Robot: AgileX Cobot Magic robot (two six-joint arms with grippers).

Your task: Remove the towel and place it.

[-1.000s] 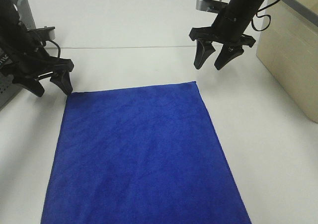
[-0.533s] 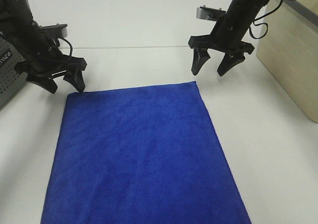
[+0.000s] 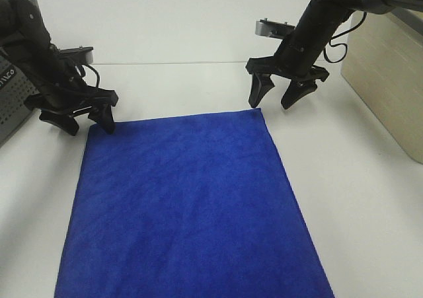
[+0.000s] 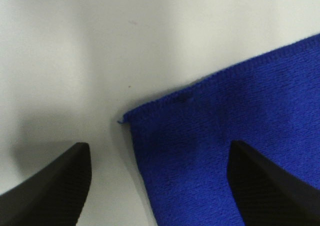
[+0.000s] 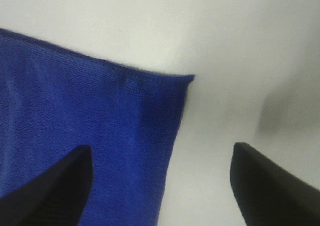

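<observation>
The royal-blue towel [image 3: 188,209] lies flat on the white table, its near end running off the bottom of the exterior view. My left gripper [image 3: 86,123] hangs open just above the towel's far left corner [image 4: 131,120], one finger over the cloth and the other over bare table. My right gripper [image 3: 272,102] is open over the far right corner [image 5: 185,80], straddling it the same way. Nothing is held by either gripper. The towel [image 4: 240,131] [image 5: 85,121] fills part of each wrist view.
A grey perforated basket [image 3: 12,103] stands at the left edge behind my left arm. A beige box [image 3: 390,73] sits at the right edge. The white table [image 3: 357,179] extends on both sides of the towel.
Both grippers have come down and inward toward the towel's far corners. The right gripper's fingers have spread wider. The towel has not moved.
</observation>
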